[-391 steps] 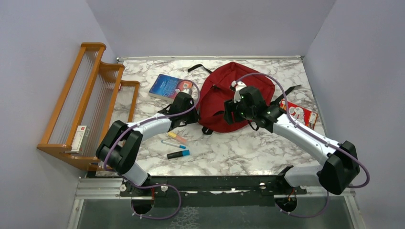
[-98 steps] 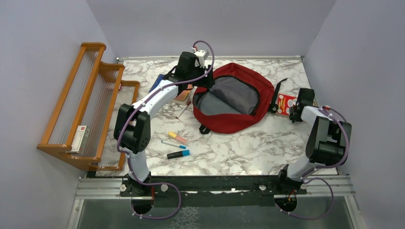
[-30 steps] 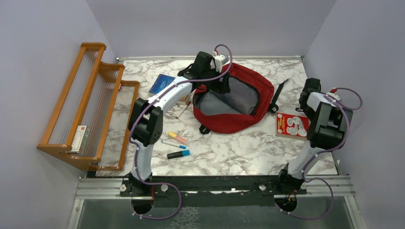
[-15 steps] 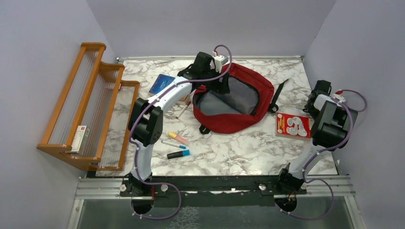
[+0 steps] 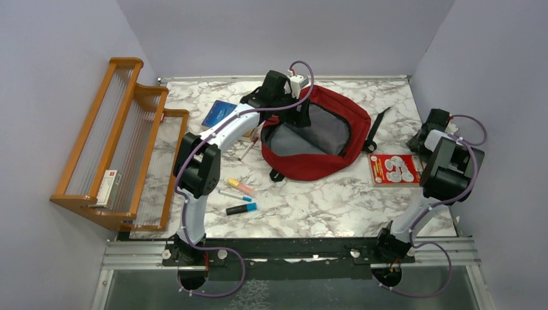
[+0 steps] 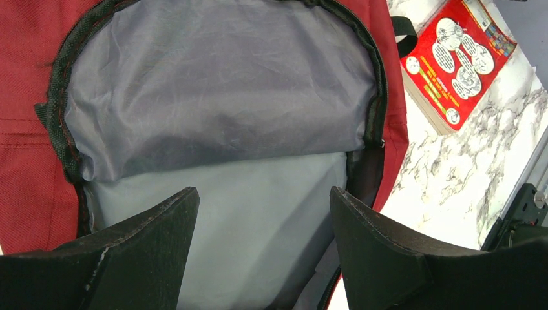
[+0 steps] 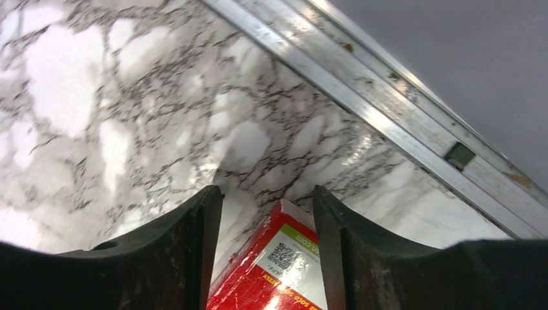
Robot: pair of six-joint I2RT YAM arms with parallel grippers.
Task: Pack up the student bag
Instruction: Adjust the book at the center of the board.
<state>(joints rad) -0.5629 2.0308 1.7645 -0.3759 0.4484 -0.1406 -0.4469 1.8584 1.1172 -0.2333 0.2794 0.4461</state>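
Observation:
The student bag (image 5: 304, 165), a red backpack, lies open mid-table with its grey lining (image 6: 220, 97) showing. My left gripper (image 5: 301, 115) hangs over the bag's left rim. Its jaws are open (image 6: 263, 194), with only the lining seen between them. A red book (image 5: 393, 169) lies flat on the table right of the bag. My right gripper (image 5: 417, 145) is low at that book's far right corner. In the right wrist view the book's corner (image 7: 278, 278) sits between the open jaws (image 7: 266, 194), against the right finger, with a gap on the left.
A wooden rack (image 5: 123, 129) with a small box (image 5: 108, 187) stands at the left. A blue book (image 5: 223, 113), a pen (image 5: 247, 150) and three markers (image 5: 240, 197) lie left of the bag. A black strap (image 5: 378, 123) trails right. A metal rail (image 7: 388, 110) and the wall lie behind the right gripper.
My right gripper has come down from over the bag onto the red book's corner and its jaws have narrowed. The book has shifted slightly. The left arm has moved up and over the bag, and its jaws have opened.

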